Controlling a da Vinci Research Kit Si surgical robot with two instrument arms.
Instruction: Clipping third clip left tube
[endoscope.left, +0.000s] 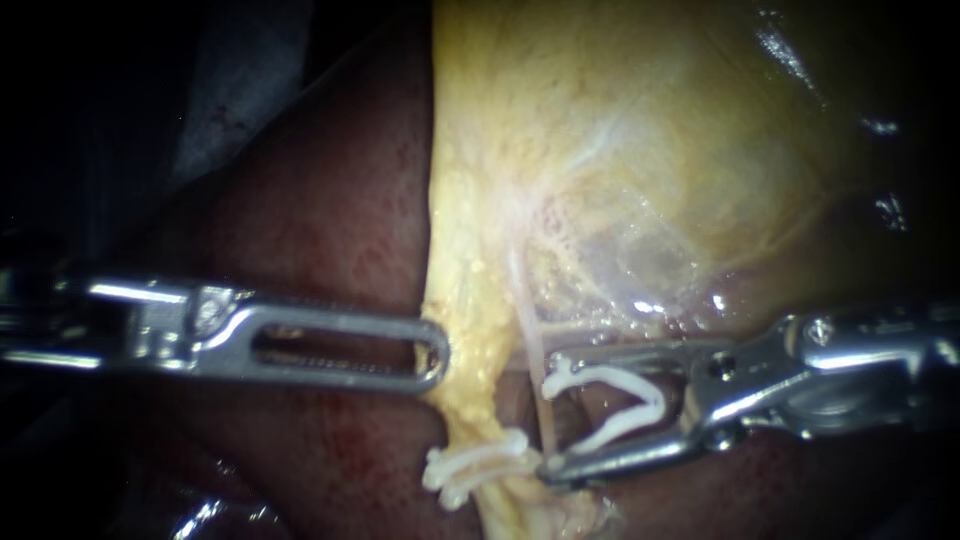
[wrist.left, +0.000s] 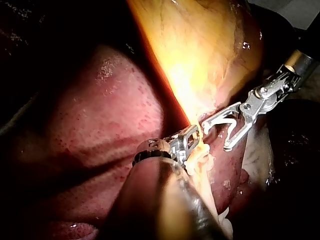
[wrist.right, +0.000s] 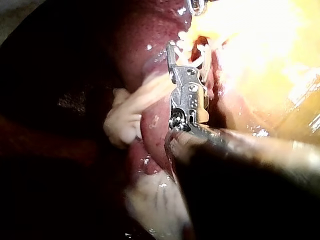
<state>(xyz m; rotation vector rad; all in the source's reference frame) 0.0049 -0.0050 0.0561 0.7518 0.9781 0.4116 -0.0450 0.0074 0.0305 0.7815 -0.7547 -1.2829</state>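
Not yet straddling tube (endoscope.left: 531, 332): right instrument's (endoscope.left: 550, 415) clip (endoscope.left: 612, 375) (unclosed).

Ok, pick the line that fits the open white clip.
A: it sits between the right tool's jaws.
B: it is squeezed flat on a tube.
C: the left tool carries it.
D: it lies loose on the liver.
A: the open clip spreads as a V inside the right tool, with one leg lying against each of its jaws.
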